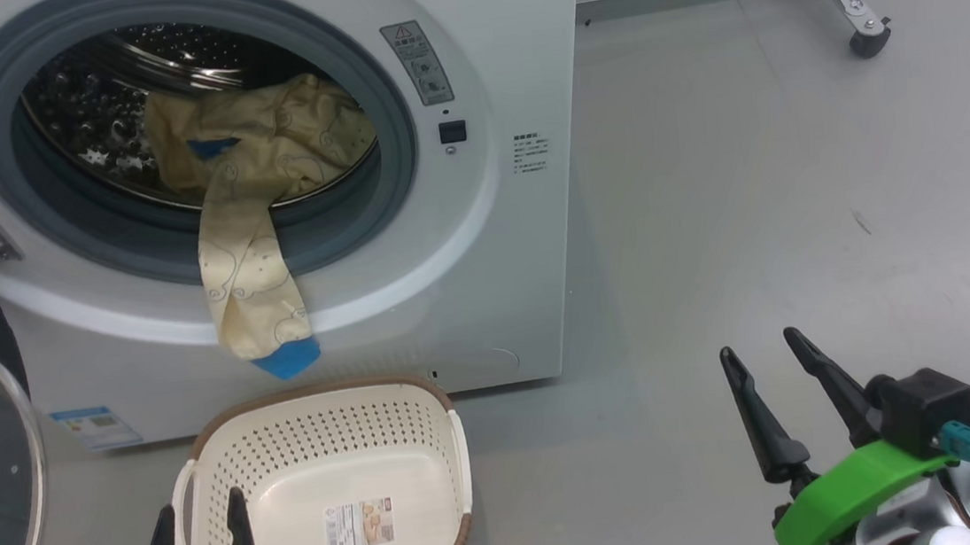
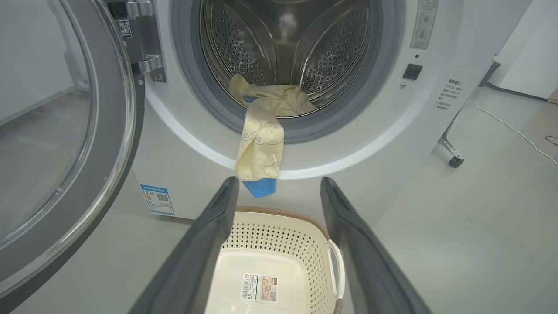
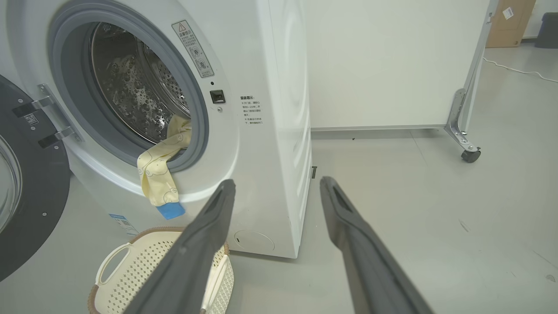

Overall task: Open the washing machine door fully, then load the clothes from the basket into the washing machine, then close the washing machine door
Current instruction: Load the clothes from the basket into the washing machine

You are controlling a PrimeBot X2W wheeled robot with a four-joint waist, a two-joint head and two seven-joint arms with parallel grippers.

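The clothes (image 1: 261, 165) lie in a soft yellow heap at the front of the shiny drum (image 1: 102, 87). One long part of them hangs out over the grey rubber ring (image 1: 61, 215) and down the white front of the washing machine (image 1: 518, 243). The blue end (image 1: 287, 358) of that part hangs just above the basket (image 1: 323, 439). The washing machine door (image 2: 43, 144) is swung wide open on the left side of the machine, and its clear glass bowl faces out into the room. The basket sits on the grey floor (image 1: 753, 193), right in front of the machine and under the round hole. A paper label (image 1: 358, 523) lies flat on the basket's bottom. The left gripper (image 1: 199, 505) is low, at the near left edge of the basket. Its two dark fingers are spread apart and grip nothing. The right gripper (image 1: 759, 344) is off to the right, over bare floor and well apart from the machine and the basket. Its fingers are spread wide too, with nothing between them. A little blue sticker (image 1: 95, 426) is low on the machine's front, and a small black wheel (image 1: 869, 40) stands far off on the floor.
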